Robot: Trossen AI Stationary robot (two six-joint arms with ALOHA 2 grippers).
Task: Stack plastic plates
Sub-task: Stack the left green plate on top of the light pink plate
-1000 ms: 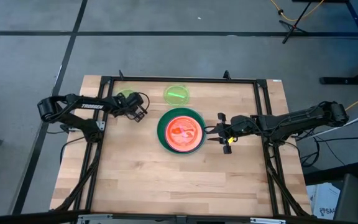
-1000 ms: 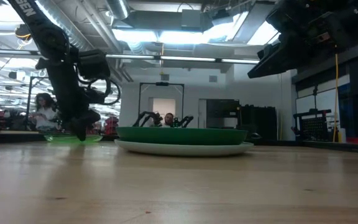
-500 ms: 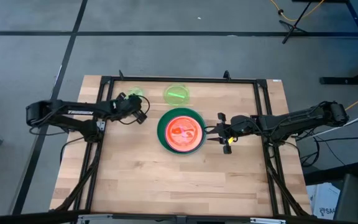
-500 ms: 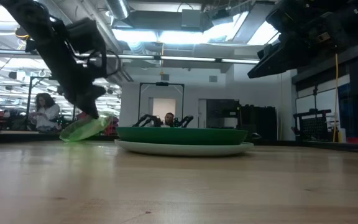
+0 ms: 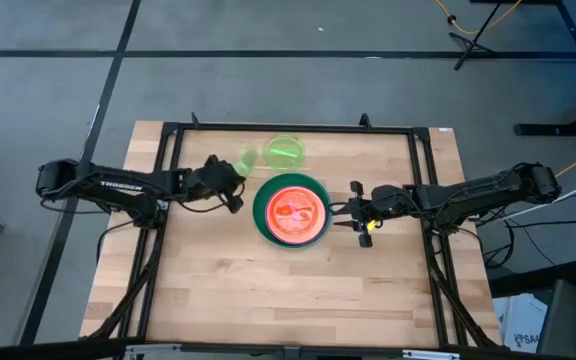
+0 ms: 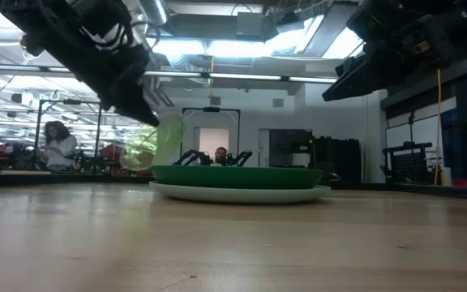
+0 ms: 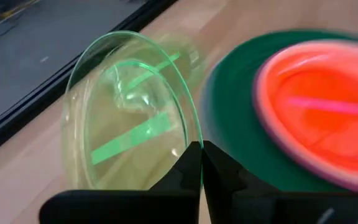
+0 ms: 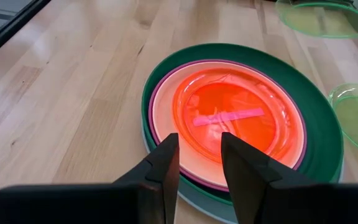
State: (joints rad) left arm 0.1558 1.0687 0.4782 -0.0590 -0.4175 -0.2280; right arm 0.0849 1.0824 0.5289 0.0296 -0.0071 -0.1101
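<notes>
Gripping a translucent lime green plate [image 7: 132, 112] by its rim, the left gripper [image 5: 236, 187] holds it lifted off the table [image 5: 268, 290], tilted on edge, just left of the stack; fingers pinched shut on the rim in the left wrist view. In the low view the held plate [image 6: 148, 146] hangs clear above the wood, near the stack's left edge. Stack sits mid-table: dark green plate [image 5: 260, 212] at the bottom over a pale plate edge [image 6: 242, 193], then magenta plate [image 8: 155, 87], peach plate [image 8: 166, 115] and orange plate [image 5: 292, 211] on top. Second lime green plate [image 5: 284, 151] lies flat on the table behind the stack, near the far edge, apart from it. Right gripper [image 5: 356, 210] hovers just right of the stack, fingers [image 8: 163, 168] apart with a gap, holding nothing. A person [image 6: 55, 146] shows in the room beyond the table.
</notes>
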